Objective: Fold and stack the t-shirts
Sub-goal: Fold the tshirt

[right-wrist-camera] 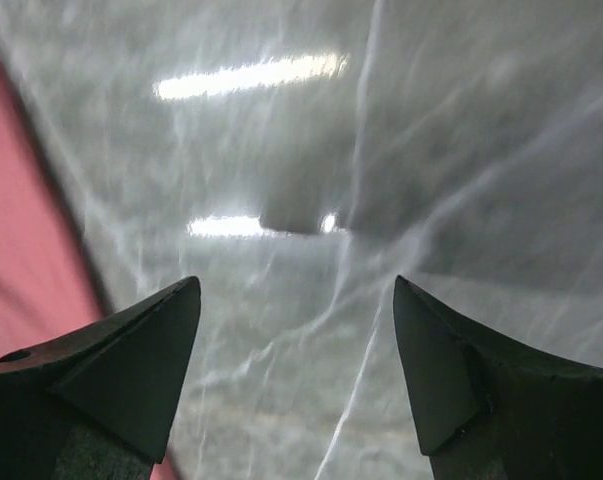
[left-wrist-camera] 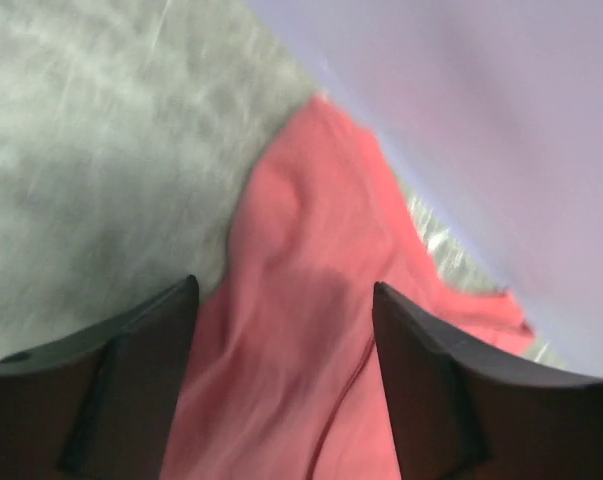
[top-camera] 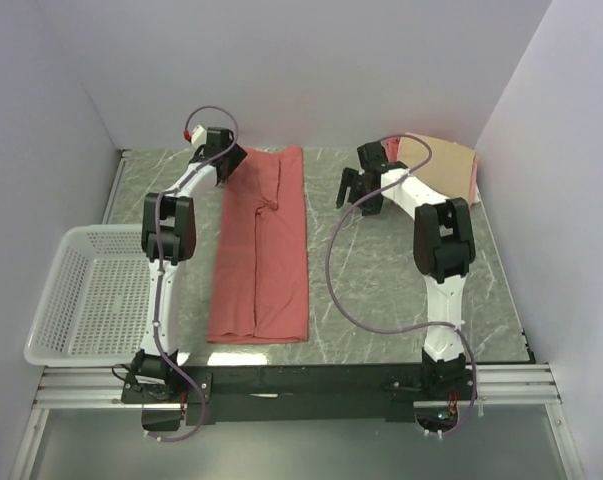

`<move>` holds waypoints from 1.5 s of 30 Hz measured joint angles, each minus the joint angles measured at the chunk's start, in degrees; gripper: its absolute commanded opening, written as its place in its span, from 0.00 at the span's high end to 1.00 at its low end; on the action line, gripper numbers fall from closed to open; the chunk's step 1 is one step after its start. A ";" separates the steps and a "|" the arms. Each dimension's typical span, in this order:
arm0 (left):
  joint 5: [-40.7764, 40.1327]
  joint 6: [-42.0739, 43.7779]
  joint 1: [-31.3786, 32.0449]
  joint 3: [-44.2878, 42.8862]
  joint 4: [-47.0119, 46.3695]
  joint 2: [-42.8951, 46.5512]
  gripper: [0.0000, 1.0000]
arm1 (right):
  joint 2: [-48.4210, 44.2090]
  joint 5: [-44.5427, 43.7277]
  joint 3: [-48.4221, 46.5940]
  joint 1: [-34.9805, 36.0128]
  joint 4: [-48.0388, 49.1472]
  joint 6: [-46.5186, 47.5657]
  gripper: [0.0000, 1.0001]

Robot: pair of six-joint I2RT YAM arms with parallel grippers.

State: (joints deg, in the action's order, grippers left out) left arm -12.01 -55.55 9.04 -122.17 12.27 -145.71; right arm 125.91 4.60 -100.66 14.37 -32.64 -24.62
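Note:
The salmon-red t-shirt (top-camera: 261,250) lies folded into a long narrow strip down the middle of the table. My left gripper (top-camera: 234,163) hovers over its far left corner, open, with red cloth (left-wrist-camera: 301,330) between the spread fingers but not pinched. My right gripper (top-camera: 359,190) is open and empty above bare table, right of the shirt; a red edge (right-wrist-camera: 21,250) shows at the left of its view. A folded tan t-shirt (top-camera: 443,165) lies on a pink one (top-camera: 392,149) at the far right corner.
A white mesh basket (top-camera: 91,295) hangs over the table's left edge. Pale walls close in the back and both sides. The grey marbled table (top-camera: 381,290) lies bare between the shirt and the right arm.

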 measured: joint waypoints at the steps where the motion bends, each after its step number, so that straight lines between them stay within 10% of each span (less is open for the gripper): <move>1: 0.07 0.46 0.00 1.64 -0.02 1.36 0.22 | -1.88 0.31 2.71 0.50 0.42 -0.15 0.17; 10: -3.58 1.42 -1.60 21.86 7.23 23.04 0.36 | -22.43 6.16 27.02 7.26 10.49 -6.01 0.29; 22: -8.85 -5.62 9.88 66.77 13.09 63.25 0.85 | -36.79 5.31 47.12 25.77 16.55 -12.94 0.40; 25: -7.91 -8.48 16.70 73.90 13.07 66.38 0.99 | -36.89 2.27 47.25 29.42 16.96 -14.40 0.40; 45: -6.97 -28.22 40.24 83.27 5.18 62.18 0.99 | -25.92 -7.80 43.17 36.46 18.08 -15.80 0.42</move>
State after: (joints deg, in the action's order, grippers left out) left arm -18.98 -83.77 49.28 -38.89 17.45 -83.53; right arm 99.98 -3.20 -57.49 50.83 -14.57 -40.42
